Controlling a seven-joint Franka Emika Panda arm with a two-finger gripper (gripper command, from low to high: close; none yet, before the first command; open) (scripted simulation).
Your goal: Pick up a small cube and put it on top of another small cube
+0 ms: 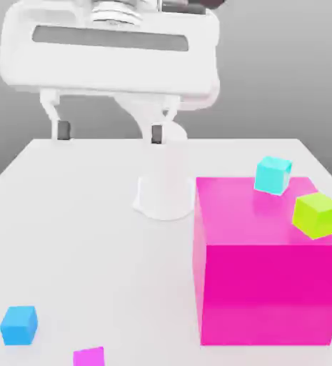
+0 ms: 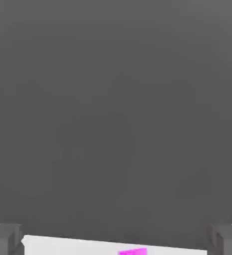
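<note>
Four small cubes look rigid, light and smooth, best pinched across flat opposite faces; the blue cube sits on the surface, well below the wide-open, empty pincer

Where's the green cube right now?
In the exterior view the green cube sits on the big pink block, at its right edge, near the light blue cube.
</note>
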